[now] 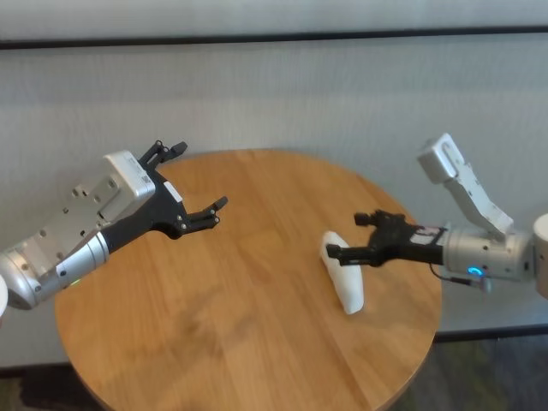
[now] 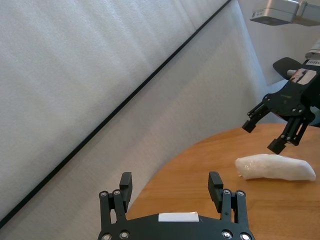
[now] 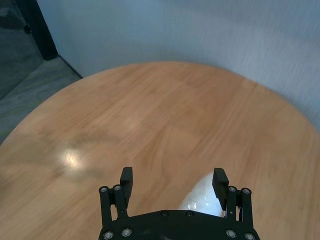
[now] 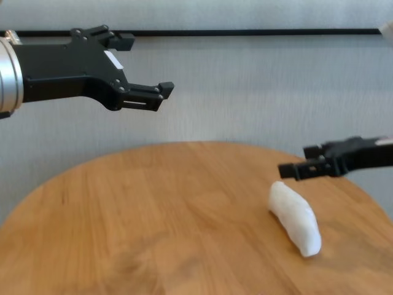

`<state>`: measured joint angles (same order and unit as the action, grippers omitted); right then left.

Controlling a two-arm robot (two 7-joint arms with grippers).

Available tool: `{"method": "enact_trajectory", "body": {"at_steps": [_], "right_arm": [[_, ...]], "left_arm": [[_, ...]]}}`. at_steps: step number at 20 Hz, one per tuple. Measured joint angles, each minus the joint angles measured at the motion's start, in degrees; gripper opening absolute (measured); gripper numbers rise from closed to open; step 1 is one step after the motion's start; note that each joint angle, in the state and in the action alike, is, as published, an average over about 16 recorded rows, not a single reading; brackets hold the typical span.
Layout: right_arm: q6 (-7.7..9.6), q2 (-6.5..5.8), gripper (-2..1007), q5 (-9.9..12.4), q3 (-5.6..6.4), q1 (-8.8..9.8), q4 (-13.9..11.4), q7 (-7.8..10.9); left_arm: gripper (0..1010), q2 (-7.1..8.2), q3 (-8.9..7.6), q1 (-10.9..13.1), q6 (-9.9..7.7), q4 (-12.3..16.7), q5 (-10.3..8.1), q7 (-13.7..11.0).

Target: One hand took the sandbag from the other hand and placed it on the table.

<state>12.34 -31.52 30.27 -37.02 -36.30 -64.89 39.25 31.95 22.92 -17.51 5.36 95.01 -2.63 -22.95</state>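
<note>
The sandbag (image 1: 342,278), a white lumpy pouch, lies flat on the table (image 1: 223,291) at its right side. My right gripper (image 1: 344,235), the blue-lit hand, hovers just above the sandbag's far end with its jaws open and nothing between them. The right wrist view shows the sandbag (image 3: 200,197) below the open gripper (image 3: 173,173). In the chest view a clear gap separates the right gripper (image 4: 299,161) from the sandbag (image 4: 296,218). My left gripper (image 1: 201,175), the green-lit hand, hangs open and empty well above the table's left side, apart from the bag.
The round wooden table is ringed by a pale wall with a dark horizontal stripe (image 4: 245,32) behind it. From the left wrist view, the sandbag (image 2: 275,167) and the right gripper (image 2: 261,136) lie across the table.
</note>
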Motion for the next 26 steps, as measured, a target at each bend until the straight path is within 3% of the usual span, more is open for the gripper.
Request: {"method": "enact_trajectory", "body": {"at_steps": [13, 21, 26], "right_arm": [[-3.13, 4.59, 1003, -6.7, -0.56, -1.27, -5.5, -5.89], [-3.94, 8.23, 1002, -11.3, -1.46, -3.41, -5.5, -9.19], [-4.58, 10.42, 1002, -14.1, -2.29, -5.09, -4.7, -10.31]], "left_arm": [[1001, 0.0, 0.0, 0.0, 0.0, 0.0, 0.0, 0.0], [1001, 0.0, 0.0, 0.0, 0.0, 0.0, 0.0, 0.0], [1001, 0.0, 0.0, 0.0, 0.0, 0.0, 0.0, 0.0]]}}
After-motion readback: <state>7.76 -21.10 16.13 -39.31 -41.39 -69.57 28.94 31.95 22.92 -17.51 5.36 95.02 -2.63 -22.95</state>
